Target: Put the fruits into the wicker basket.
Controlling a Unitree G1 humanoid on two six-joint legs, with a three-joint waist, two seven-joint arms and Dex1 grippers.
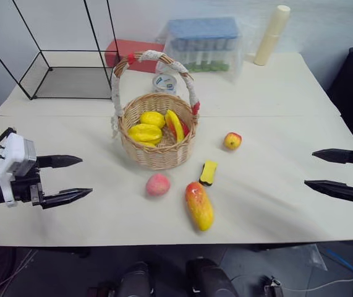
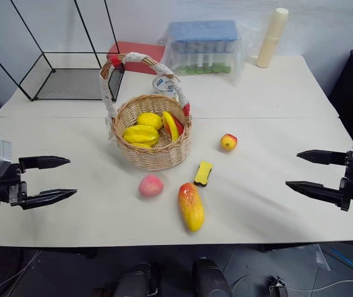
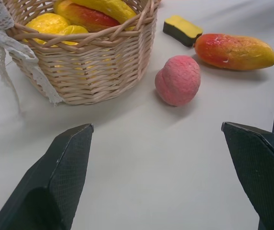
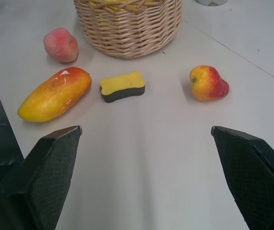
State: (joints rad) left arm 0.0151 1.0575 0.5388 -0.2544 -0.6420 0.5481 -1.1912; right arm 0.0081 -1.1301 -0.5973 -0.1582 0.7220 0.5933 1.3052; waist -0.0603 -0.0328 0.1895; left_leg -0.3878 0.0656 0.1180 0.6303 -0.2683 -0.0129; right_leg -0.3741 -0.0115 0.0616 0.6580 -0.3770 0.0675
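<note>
Both hands wide and empty – left hand [image 1: 77,179], right hand [image 1: 321,169], yellow-and-black piece [image 1: 208,172] between mango [image 1: 199,205] and apple [image 1: 232,141]

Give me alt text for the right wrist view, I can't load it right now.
The right gripper is open and empty above the white table, its two black fingers spread wide. Ahead of it lie an apple, a small flat yellow-and-black piece, a mango and a peach, all outside the wicker basket behind them.
</note>
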